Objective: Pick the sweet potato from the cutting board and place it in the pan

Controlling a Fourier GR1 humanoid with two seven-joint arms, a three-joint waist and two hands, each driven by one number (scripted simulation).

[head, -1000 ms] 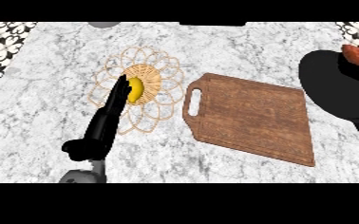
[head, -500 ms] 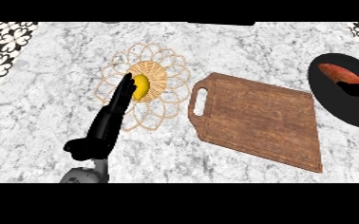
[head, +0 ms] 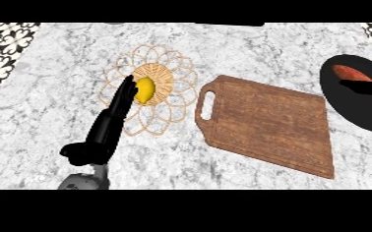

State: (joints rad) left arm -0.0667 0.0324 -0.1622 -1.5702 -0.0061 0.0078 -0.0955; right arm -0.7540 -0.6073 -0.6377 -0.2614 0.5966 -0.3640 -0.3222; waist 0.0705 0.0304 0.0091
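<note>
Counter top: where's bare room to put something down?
The cutting board is bare. Bare counter runs behind the board and woven mat, and left of the left hand. Crowded: the mat carries a yellow fruit with the hand's fingers beside it; the pan at the right edge holds the sweet potato.

The right edge cuts off the pan and the sweet potato lying in it.

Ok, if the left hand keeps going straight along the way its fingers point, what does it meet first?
The yellow fruit, probably a lemon, at the centre of the woven mat. The left hand points up and right with its fingertips right at it; whether they already touch is unclear from this view.
</note>
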